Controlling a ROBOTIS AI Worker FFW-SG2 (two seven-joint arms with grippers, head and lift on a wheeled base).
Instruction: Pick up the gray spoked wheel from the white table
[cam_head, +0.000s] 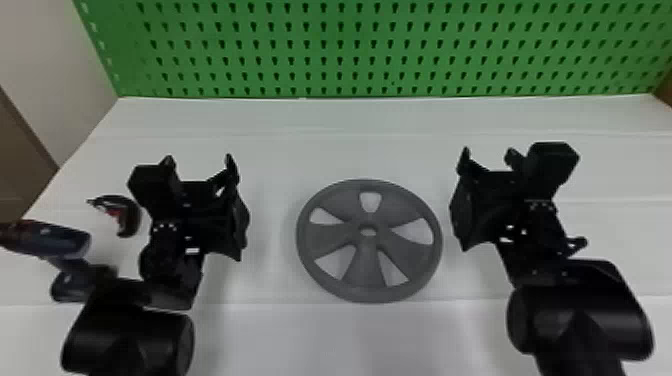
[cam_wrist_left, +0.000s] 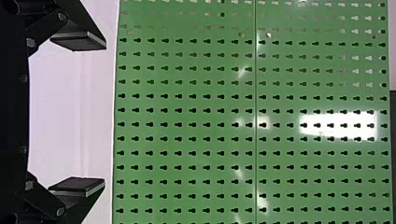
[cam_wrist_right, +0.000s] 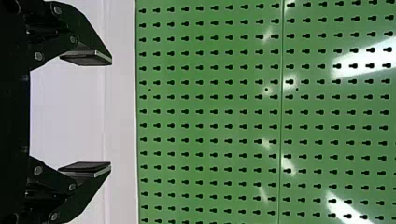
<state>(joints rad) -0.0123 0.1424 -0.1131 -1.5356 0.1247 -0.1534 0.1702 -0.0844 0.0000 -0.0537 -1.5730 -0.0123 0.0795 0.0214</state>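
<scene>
Wheel (cam_head: 367, 265) flat on the table (cam_head: 275, 155), lying between the left claw (cam_head: 199, 161) and the right claw (cam_head: 488, 155), touched by neither. Nothing lifted, nothing gripped: by the look of things only the set-up done, a claw ready on each side and the whole pick left to do. Fingers spread wide on the left claw, bare space between the pads; same story on the right claw, parted and empty, and a little nearer the rim in the head view. Both pointing towards the pegboard (cam_head: 332, 35) rather than down at the wheel, so still a turn and a descent to come, probably. After that, presumably, rim pinched from both sides, then up off the table with both arms level. Could go wrong right there: low rim, scant room for fingers underneath, a slide or a tilt if pressed unevenly. Over on the left, drill (cam_head: 55, 241) and a dark curved thing (cam_head: 129, 220) near the left arm, probably no part of the job, but worth avoiding on any swing outward.
</scene>
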